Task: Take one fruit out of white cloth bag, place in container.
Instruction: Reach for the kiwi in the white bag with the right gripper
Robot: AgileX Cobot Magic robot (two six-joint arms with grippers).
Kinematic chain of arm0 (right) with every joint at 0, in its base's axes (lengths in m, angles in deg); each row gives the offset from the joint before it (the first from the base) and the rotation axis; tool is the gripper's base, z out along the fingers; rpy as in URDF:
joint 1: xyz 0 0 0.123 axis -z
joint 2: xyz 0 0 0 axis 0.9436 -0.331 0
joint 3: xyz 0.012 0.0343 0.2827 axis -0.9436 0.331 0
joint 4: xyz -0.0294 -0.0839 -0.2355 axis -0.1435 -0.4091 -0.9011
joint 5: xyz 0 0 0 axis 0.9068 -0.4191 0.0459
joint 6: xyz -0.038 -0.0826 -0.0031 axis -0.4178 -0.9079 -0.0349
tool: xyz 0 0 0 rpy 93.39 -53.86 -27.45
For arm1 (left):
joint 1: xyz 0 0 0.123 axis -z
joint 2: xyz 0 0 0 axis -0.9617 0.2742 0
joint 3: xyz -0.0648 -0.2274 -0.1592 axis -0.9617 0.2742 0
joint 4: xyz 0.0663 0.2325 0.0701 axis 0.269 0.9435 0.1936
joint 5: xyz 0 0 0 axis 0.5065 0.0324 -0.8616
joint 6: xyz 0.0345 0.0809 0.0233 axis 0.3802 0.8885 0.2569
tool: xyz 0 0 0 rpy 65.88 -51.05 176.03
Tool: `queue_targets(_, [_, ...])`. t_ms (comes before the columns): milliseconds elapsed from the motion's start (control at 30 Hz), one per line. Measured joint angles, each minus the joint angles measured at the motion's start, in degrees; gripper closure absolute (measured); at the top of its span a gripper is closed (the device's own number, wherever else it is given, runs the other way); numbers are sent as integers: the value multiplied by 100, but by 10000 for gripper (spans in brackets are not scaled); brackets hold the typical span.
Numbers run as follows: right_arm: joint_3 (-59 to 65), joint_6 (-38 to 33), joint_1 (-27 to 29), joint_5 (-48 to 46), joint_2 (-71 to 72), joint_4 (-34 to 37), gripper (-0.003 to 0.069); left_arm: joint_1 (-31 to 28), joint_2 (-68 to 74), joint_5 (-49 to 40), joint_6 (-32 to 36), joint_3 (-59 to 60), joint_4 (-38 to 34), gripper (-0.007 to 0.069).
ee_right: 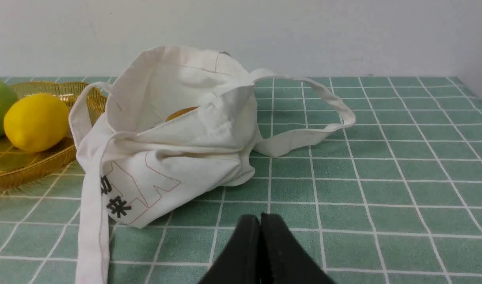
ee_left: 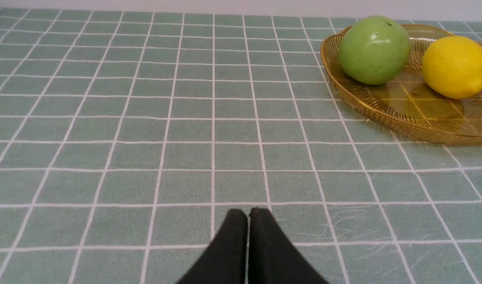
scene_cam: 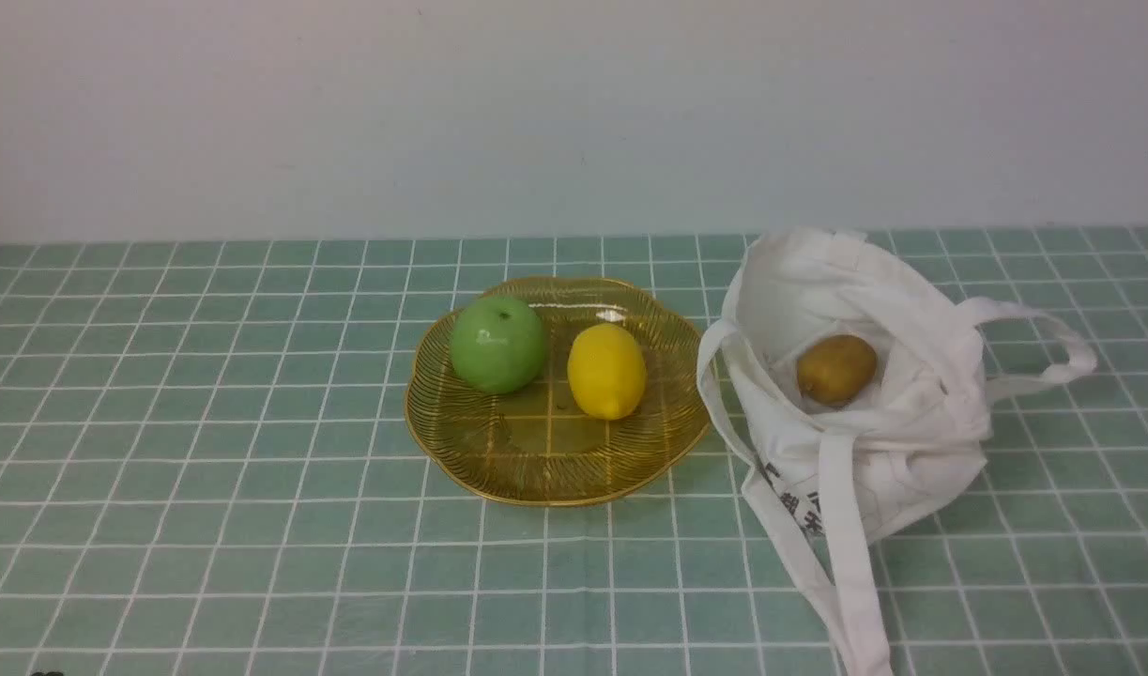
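A brown fuzzy fruit (scene_cam: 836,369) lies inside the open white cloth bag (scene_cam: 911,413) on the right of the table. In the right wrist view only a sliver of the fruit (ee_right: 181,113) shows over the bag's (ee_right: 174,157) folded edge. The amber ribbed container (scene_cam: 536,460) sits at the centre, left of the bag. My left gripper (ee_left: 248,213) is shut with nothing in it, low over bare cloth, well short of the container (ee_left: 382,114). My right gripper (ee_right: 260,219) is shut too and holds nothing, a little in front of the bag. Neither gripper shows in the front view.
A green apple (scene_cam: 497,344) and a yellow lemon (scene_cam: 606,370) rest in the container. The bag's long straps trail toward the table's front edge (scene_cam: 855,582) and out to the right (scene_cam: 1052,347). A green checked cloth (scene_cam: 207,422) covers the table; a pale wall stands behind.
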Motion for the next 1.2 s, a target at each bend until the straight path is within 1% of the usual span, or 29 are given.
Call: queue_targets(1200, [0, -11, -108, -7, 0, -76, 673, 0, 0, 0, 0, 0, 0, 632])
